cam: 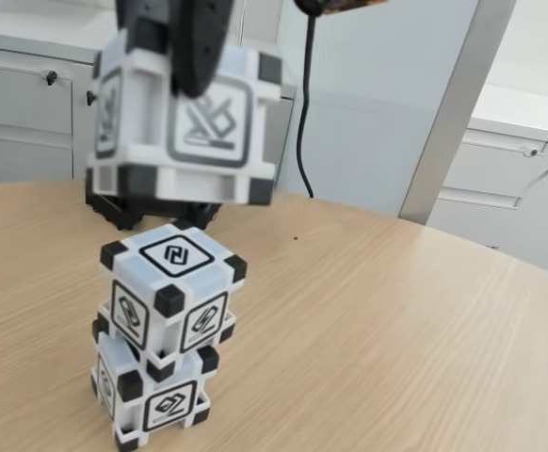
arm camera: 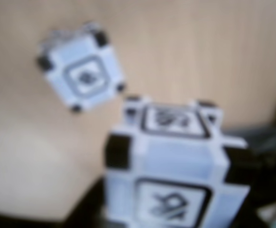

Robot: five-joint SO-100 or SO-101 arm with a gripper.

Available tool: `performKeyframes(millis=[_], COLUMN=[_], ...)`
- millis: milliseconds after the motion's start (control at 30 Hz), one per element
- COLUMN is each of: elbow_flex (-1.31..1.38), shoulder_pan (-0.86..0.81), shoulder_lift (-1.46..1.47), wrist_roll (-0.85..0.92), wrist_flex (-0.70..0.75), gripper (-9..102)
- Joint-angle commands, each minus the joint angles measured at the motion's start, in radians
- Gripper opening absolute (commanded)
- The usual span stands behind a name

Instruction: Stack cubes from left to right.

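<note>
— Where are the cubes?
— Two stand stacked [cam: 166, 330] near the table's [cam: 396, 320] left edge in the fixed view.
— The third?
— The gripper [cam: 185, 66] clamps it [cam: 185, 132] above them.

The cubes [cam: 172, 292] look like smooth white plastic with matt black corner blocks. The table [cam: 396, 330] shows a pale wood-grain laminate, satin and smooth.

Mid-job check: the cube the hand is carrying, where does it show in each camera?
Fixed view: the carried cube is upper left, blurred, in the air above the two-cube stack.
Wrist view: the carried cube is lower centre-right, close to the lens.
Shared landmark: the stack's top cube, upper left in the wrist view.
</note>
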State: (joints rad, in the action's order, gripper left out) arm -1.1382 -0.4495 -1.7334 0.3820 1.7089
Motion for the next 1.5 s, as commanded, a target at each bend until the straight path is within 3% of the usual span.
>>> performKeyframes(millis=[0, 300, 867, 1467], elbow_flex=[0.028, -0.028, -0.12, -0.12], shoulder_pan=[-0.051, -0.11, -0.091, -0.034], shoulder_lift=[-0.018, -0.018, -0.02, -0.067], wrist_roll=[0.012, 0.034, 0.032, 0.141], wrist_flex=[0.008, 0.008, 0.008, 0.008], gripper=[15, 15, 15, 14])
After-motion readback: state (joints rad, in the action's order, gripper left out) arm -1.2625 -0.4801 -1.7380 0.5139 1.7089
